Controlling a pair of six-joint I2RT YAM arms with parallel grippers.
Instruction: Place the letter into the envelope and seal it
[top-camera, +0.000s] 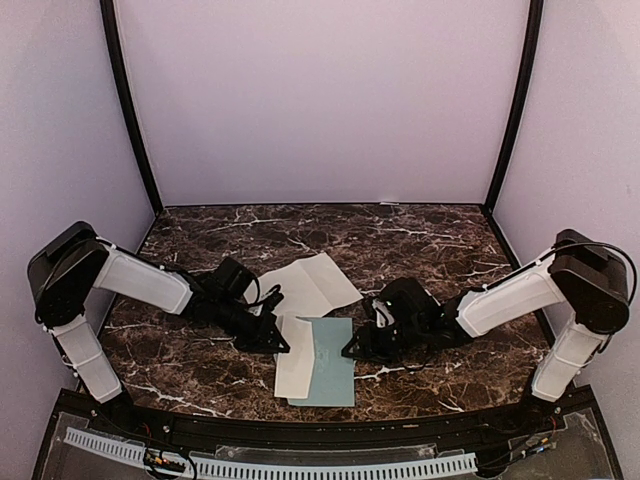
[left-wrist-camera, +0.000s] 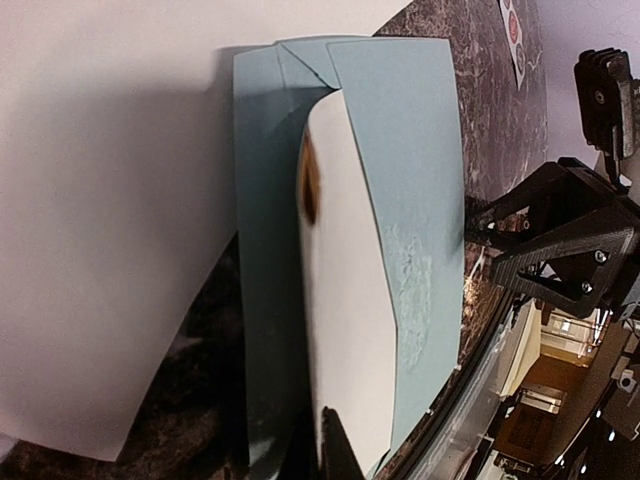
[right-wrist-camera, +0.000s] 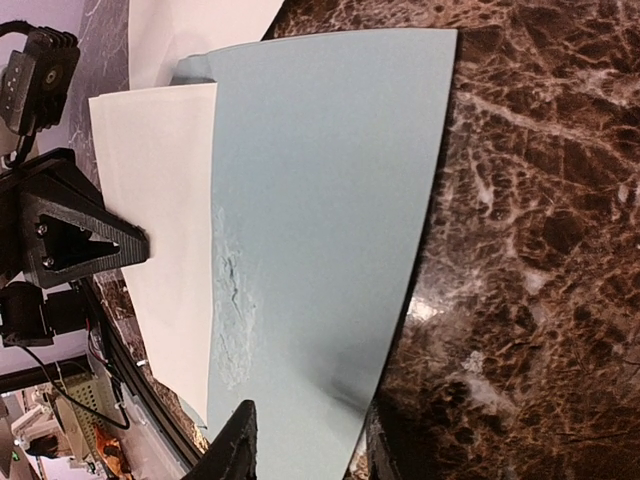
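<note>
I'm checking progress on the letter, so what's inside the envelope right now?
A white sheet pokes out of the envelope, the left end effector pinching its edge. How far it reaches inside is hidden under the teal top panel.

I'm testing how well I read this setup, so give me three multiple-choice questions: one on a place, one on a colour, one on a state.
1. Where does the loose white sheet lie?
A. beyond the envelope
B. under the right arm
C. on the floor
2. The envelope is:
A. red
B. pale teal
C. yellow
3. The left gripper is:
A. wide open
B. holding stickers
C. shut

Answers: A, the top view shows it farther back; B, plain in every view; C, its fingers meet in one tip.
</note>
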